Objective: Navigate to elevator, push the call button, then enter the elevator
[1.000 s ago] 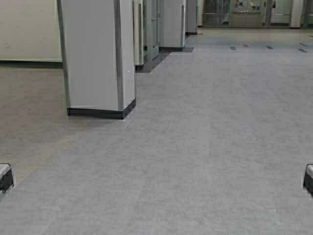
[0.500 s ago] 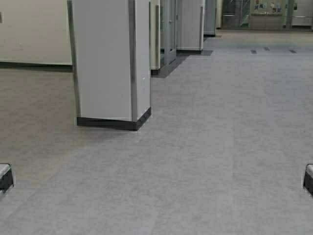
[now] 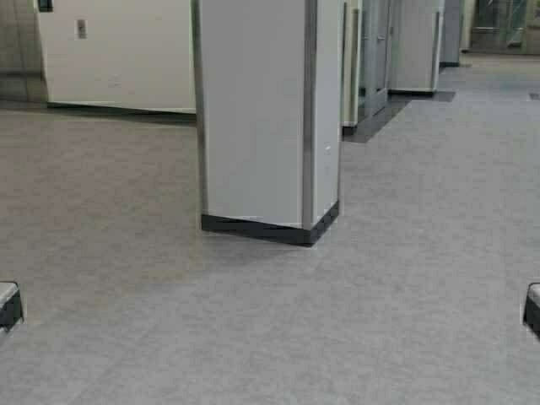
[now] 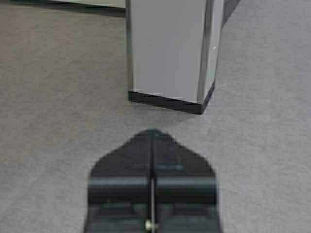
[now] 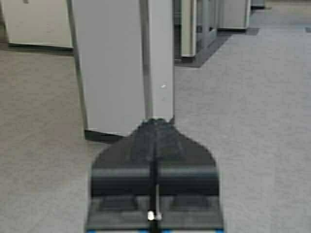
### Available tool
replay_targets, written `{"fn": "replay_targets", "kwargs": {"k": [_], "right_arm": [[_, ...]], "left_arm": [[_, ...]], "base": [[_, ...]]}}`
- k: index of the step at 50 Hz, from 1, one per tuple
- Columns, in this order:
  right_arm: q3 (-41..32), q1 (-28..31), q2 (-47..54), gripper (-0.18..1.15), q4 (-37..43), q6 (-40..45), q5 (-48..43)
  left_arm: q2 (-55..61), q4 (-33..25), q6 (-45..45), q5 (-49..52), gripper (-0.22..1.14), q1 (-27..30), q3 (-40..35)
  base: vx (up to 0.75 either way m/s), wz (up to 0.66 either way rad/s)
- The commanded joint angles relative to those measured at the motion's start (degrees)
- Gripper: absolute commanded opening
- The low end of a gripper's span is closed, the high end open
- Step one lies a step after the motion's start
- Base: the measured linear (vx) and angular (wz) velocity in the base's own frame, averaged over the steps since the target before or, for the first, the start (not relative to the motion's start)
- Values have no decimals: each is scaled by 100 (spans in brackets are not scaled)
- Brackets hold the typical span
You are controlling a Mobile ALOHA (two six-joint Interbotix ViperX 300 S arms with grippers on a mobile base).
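Note:
A small upright grey plate, the call button [image 3: 81,28], sits on the white back wall [image 3: 126,59] at the far left. A darker steel-looking surface [image 3: 17,42] at the far left edge may be the elevator; I cannot tell. My left gripper [image 4: 153,133] is shut and empty, held over the floor and pointing at the pillar's base. My right gripper [image 5: 155,122] is shut and empty, also pointing at the pillar. In the high view only the arms' edges show at the lower left [image 3: 8,305] and lower right [image 3: 532,309].
A square white pillar [image 3: 266,118] with a dark base stands straight ahead, also in the left wrist view [image 4: 167,48] and right wrist view [image 5: 121,63]. Grey floor [image 3: 422,278] runs on both sides of it. Glass partitions [image 3: 371,59] line the corridor at the back right.
The robot has turned left: the whole scene has shifted right in the high view, the pillar is now central, and the back wall with the grey plate has come into view.

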Motion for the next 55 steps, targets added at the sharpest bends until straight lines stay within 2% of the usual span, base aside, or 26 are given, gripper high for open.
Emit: {"fn": "replay_targets", "kwargs": {"k": [1, 19, 55], "right_arm": [[-123, 9, 18, 4, 0, 18, -70], [44, 9, -62, 4, 0, 26, -70], [-88, 9, 334, 5, -9, 9, -149]], "left_arm": [[-132, -9, -18, -62, 2, 0, -70], [-167, -18, -18, -114, 2, 0, -62], [-79, -9, -158, -114, 2, 0, -26]], "base": [[64, 31], [67, 23], [71, 30]]}}
